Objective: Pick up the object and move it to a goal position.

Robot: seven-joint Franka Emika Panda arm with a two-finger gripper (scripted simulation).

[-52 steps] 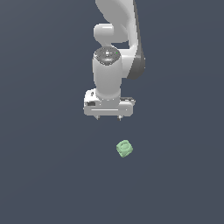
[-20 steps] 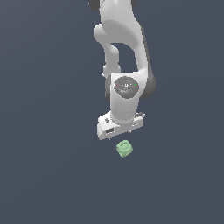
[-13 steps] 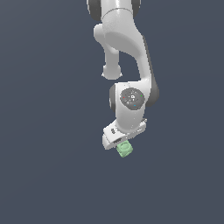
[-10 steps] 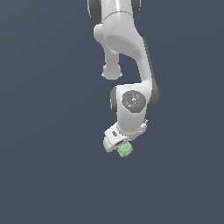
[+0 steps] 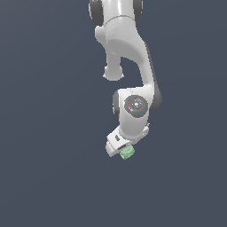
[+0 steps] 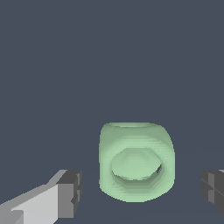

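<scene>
1. The step in hand is the reach for the grasp: the gripper (image 6: 139, 189) is low over the worktop (image 5: 48, 133), and the green block (image 6: 136, 161) sits between its two fingertips (image 6: 70, 194).
2. The jaws are spread. In the wrist view each dark pad stands clear of the block, with bare worktop showing on both sides, so nothing is pinched yet.
3. The block rests on the worktop, its ring mark facing up toward the wrist camera. In the exterior view it shows just below the white hand, partly covered by it.
4. The next move, as I judge it, calls for closing the jaws squarely on the block's two sides, then lifting and carrying it toward the goal. No goal marker shows in either view.
5. Against the picture from 2.6 seconds ago, the arm has come down and leaned toward the block; then the hand hung well above it. The block lies where it did.
</scene>
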